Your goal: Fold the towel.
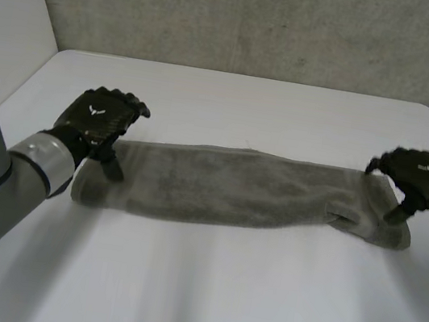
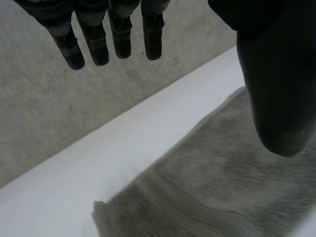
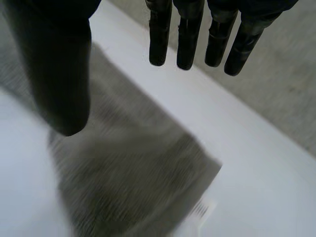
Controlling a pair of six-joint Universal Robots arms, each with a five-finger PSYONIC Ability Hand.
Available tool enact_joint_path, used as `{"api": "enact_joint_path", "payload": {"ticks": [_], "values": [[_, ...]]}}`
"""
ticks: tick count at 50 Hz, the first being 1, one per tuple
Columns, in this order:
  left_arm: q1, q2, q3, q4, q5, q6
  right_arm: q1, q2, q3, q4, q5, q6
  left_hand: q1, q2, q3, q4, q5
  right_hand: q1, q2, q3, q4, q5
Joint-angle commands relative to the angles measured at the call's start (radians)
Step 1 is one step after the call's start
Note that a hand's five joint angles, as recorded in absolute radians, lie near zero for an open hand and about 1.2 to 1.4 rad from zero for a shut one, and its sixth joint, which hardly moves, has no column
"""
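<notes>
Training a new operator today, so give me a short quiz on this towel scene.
1. True or false: the towel lies as a long strip on the table.
2. The left robot hand is at the towel's: A middle, B end, C underside?
3. What does the right robot hand grip?
Key: 1 true; 2 B; 3 nothing, it is open.

Looked like a lab test bench: white table [image 1: 218, 292] set against rough grey wall [image 1: 261, 21], plain white panel [image 1: 10, 6] at one side.
</notes>
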Motion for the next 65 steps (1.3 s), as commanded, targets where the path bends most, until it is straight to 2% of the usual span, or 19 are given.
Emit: {"api": "enact_joint_path", "payload": {"ticks": [1,7,19,21,22,24,25,26,35,41,49,54,56,57,59,62,64,65], "values": [[-0.011,0.031,-0.065,0.005,-0.001,-0.011,-0.073,0.018,0.082,0.011,-0.021,-0.157,-0.058,-0.055,-0.048,-0.054,-0.046,0.053,0.040,-0.045,-0.075,0.027],[-0.006,0.022,-0.073,0.008,-0.002,-0.014,-0.082,0.093,0.095,-0.033,-0.021,-0.188,-0.058,-0.055,-0.048,-0.054,-0.046,0.193,0.180,-0.045,-0.075,0.168],[-0.004,0.017,-0.087,0.034,-0.004,-0.037,-0.075,0.171,0.087,-0.119,-0.021,-0.190,-0.061,-0.058,-0.048,-0.054,-0.049,0.276,0.263,-0.045,-0.075,0.250],[-0.004,0.017,-0.088,0.039,-0.005,-0.040,-0.072,0.185,0.083,-0.130,-0.021,-0.188,-0.058,-0.055,-0.048,-0.054,-0.046,0.486,0.473,-0.045,-0.075,0.460],[-0.004,0.017,-0.088,0.039,-0.005,-0.040,-0.072,0.185,0.083,-0.130,-0.021,-0.188,-0.058,-0.055,-0.048,-0.054,-0.046,0.487,0.474,-0.045,-0.075,0.462],[-0.001,0.017,-0.087,0.042,-0.005,-0.041,-0.072,0.188,0.078,-0.150,-0.021,-0.182,-0.061,-0.058,-0.048,-0.054,-0.049,0.811,0.798,-0.045,-0.075,0.786],[-0.001,0.017,-0.087,0.042,-0.005,-0.041,-0.072,0.188,0.078,-0.150,-0.021,-0.182,-0.061,-0.058,-0.048,-0.054,-0.049,0.813,0.800,-0.045,-0.075,0.787],[-0.001,0.017,-0.087,0.042,-0.005,-0.041,-0.073,0.188,0.078,-0.162,-0.021,-0.181,-0.061,-0.058,-0.048,-0.054,-0.049,0.920,0.906,-0.045,-0.075,0.894],[0.006,0.017,-0.088,0.043,-0.005,-0.041,-0.090,0.186,0.055,-0.170,-0.024,-0.187,-0.061,-0.058,-0.048,-0.054,-0.049,0.921,0.908,-0.045,-0.075,0.895],[0.009,0.017,-0.094,0.043,-0.019,-0.041,-0.196,0.177,-0.003,-0.171,-0.039,-0.211,-0.064,-0.061,-0.048,-0.054,-0.051,0.921,0.908,-0.045,-0.075,0.895],[0.009,0.020,-0.100,0.043,-0.030,-0.041,-0.264,0.159,-0.175,-0.136,-0.053,-0.360,-0.064,-0.061,-0.048,-0.054,-0.051,0.921,0.908,-0.045,-0.075,0.895],[0.006,0.020,-0.102,0.043,-0.030,-0.041,-0.236,0.097,-0.247,-0.102,-0.065,-0.380,-0.064,-0.061,-0.048,-0.054,-0.051,0.921,0.908,-0.045,-0.075,0.895],[0.006,0.023,-0.102,0.043,-0.030,-0.041,-0.157,0.041,-0.255,-0.102,-0.076,-0.375,-0.064,-0.061,-0.048,-0.054,-0.051,0.921,0.908,-0.045,-0.075,0.895],[0.006,0.023,-0.102,0.043,-0.030,-0.041,-0.156,0.041,-0.255,-0.102,-0.076,-0.375,-0.064,-0.061,-0.048,-0.054,-0.051,0.921,0.908,-0.045,-0.075,0.895],[0.005,0.026,-0.104,0.043,-0.030,-0.041,-0.016,-0.005,-0.253,-0.107,-0.094,-0.375,-0.064,-0.061,-0.048,-0.054,-0.051,0.921,0.908,-0.045,-0.075,0.895],[0.006,0.028,-0.107,0.043,-0.030,-0.041,0.060,-0.018,-0.252,-0.107,-0.096,-0.377,-0.064,-0.061,-0.048,-0.054,-0.051,0.921,0.908,-0.045,-0.075,0.895],[0.006,0.032,-0.108,0.045,-0.030,-0.041,0.214,-0.024,-0.247,-0.108,-0.094,-0.378,-0.064,-0.061,-0.048,-0.054,-0.051,0.921,0.908,-0.045,-0.075,0.895],[0.006,0.033,-0.108,0.045,-0.030,-0.041,0.215,-0.024,-0.247,-0.108,-0.094,-0.378,-0.064,-0.061,-0.048,-0.054,-0.051,0.921,0.908,-0.045,-0.075,0.895]]}}
